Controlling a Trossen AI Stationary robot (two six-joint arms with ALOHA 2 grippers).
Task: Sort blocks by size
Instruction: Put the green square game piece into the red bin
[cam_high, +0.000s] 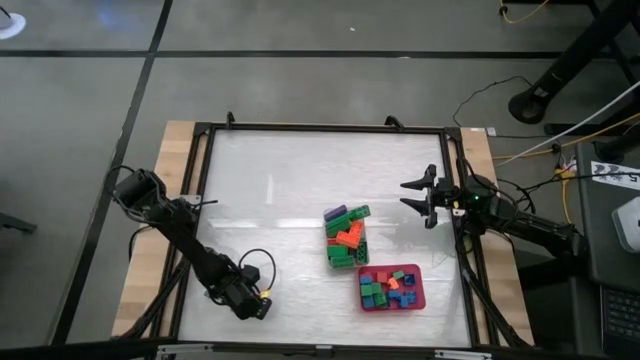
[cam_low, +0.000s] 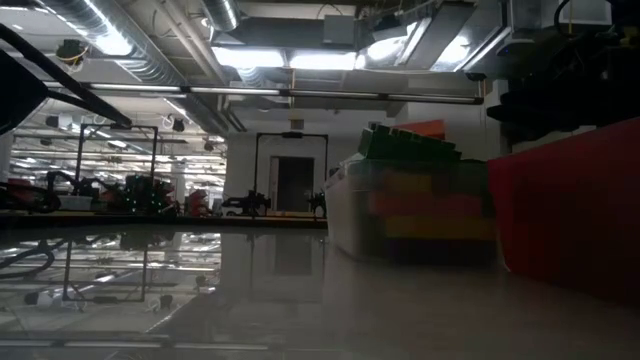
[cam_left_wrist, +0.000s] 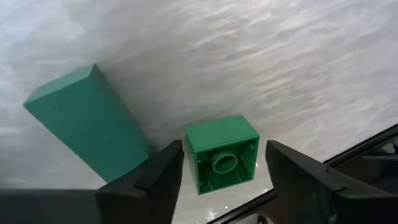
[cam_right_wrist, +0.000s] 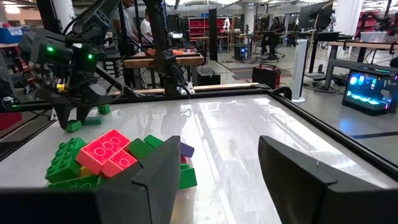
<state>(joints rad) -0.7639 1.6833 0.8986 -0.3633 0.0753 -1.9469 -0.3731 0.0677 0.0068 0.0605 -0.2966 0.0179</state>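
Observation:
In the left wrist view a small square green block (cam_left_wrist: 222, 155) lies on its side on the white table, its hollow underside toward the camera. My left gripper (cam_left_wrist: 225, 148) points steeply down near the table's front left, open, with one finger on either side of this block; no touch shows. A longer green bar (cam_left_wrist: 87, 124) lies just beside it. In the high view the gripper (cam_high: 255, 300) hides both blocks. The clear tub (cam_high: 347, 238) holds several mixed blocks, and the red tray (cam_high: 390, 288) holds several small ones. My right gripper (cam_high: 415, 196) waits open at the right edge.
The black frame rail (cam_left_wrist: 367, 146) at the table's edge runs close to my left gripper. The tub (cam_low: 410, 215) and the red tray (cam_low: 570, 210) stand right of centre. Bare white table (cam_high: 280, 190) spreads over the far and left parts. People and benches show beyond the table.

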